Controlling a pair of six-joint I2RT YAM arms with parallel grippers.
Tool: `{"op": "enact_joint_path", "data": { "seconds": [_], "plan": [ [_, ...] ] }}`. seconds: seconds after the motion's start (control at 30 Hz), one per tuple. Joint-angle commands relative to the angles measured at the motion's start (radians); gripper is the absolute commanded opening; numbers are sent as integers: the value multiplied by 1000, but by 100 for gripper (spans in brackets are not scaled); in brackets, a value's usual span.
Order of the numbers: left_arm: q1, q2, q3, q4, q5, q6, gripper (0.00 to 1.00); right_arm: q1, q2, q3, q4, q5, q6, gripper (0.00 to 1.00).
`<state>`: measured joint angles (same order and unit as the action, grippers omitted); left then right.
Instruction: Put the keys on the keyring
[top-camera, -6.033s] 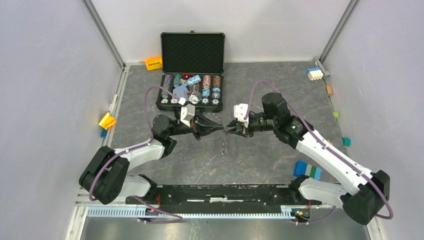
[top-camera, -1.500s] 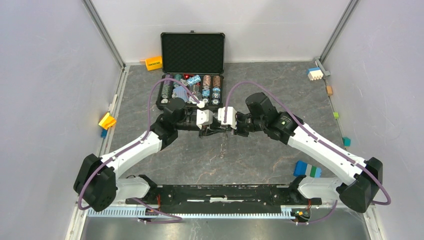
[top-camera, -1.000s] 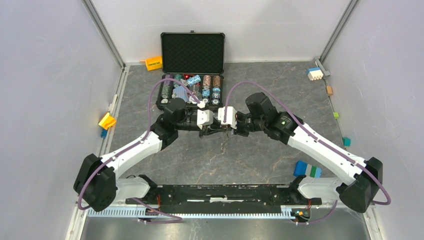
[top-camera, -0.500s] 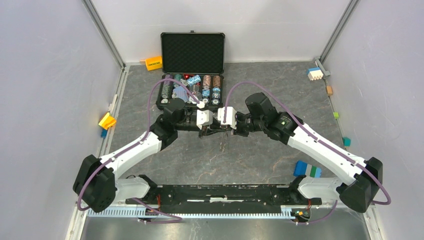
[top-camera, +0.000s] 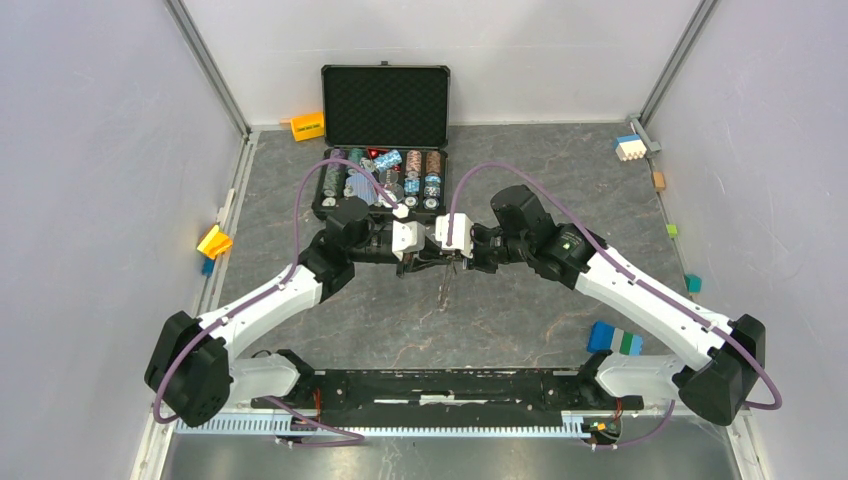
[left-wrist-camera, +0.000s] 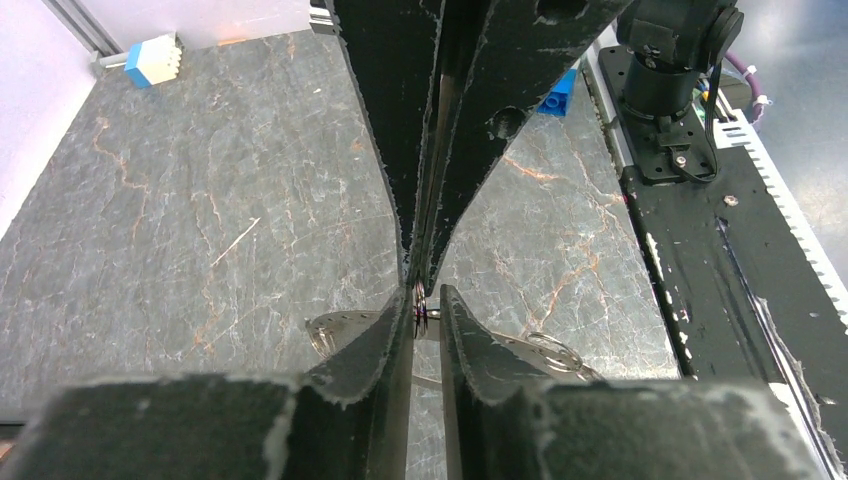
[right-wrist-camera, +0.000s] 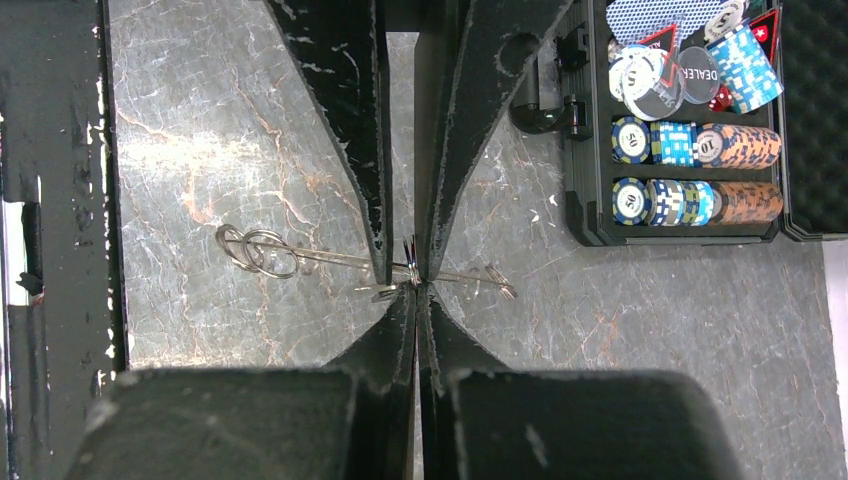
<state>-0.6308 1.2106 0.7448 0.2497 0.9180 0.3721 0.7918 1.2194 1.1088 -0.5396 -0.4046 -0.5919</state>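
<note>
Right hand (right-wrist-camera: 415, 289): fingers pressed together, clamped on edge of keyring (left-wrist-camera: 421, 308). Meets left hand (left-wrist-camera: 424, 298) tip to tip above centre of surface (top-camera: 520, 310). Left hand: fingers narrowly apart, keyring edge-on between them; cannot tell if gripping. Keys (left-wrist-camera: 338, 326), thin and silver, trail from keyring toward 6 o'clock in top view. Open black case (top-camera: 385, 105) at 12 o'clock. Inside: disc (right-wrist-camera: 697, 72) lettered "DEALER"; poker chips (right-wrist-camera: 632, 140) marked "50", "10".

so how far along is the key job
Nothing looks finished yet. In hand: the left claw is slightly open around a small silver metal ring, the right claw shut tip to tip against it. Thin silver metal pieces with looped ends show below; whether any is threaded is unclear, so threading remains.
</note>
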Motion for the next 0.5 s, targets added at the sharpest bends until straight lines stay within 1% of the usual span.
{"op": "enact_joint_path", "data": {
  "seconds": [0.0, 0.1, 0.17, 0.27, 0.33, 0.47],
  "plan": [
    [-4, -15, -2, 38, 5, 20, 20, 4, -9, 13, 32, 6, -4, 0],
    [-4, -15, -4, 43, 5, 18, 12, 4, -11, 7, 35, 4, -6, 0],
    [-4, -16, -5, 47, 1, 13, 4, 5, -13, 4, 35, 3, -6, 0],
    [-2, -26, -30, 104, -10, -18, 2, 4, -17, -1, 41, 1, -4, 1],
    [11, -35, -66, 194, -9, -69, 2, 3, -23, -7, 44, -4, -2, 6],
    [58, -37, -144, 449, 30, -256, 2, -28, -56, -48, 61, -85, -2, 24]
  ]
}}
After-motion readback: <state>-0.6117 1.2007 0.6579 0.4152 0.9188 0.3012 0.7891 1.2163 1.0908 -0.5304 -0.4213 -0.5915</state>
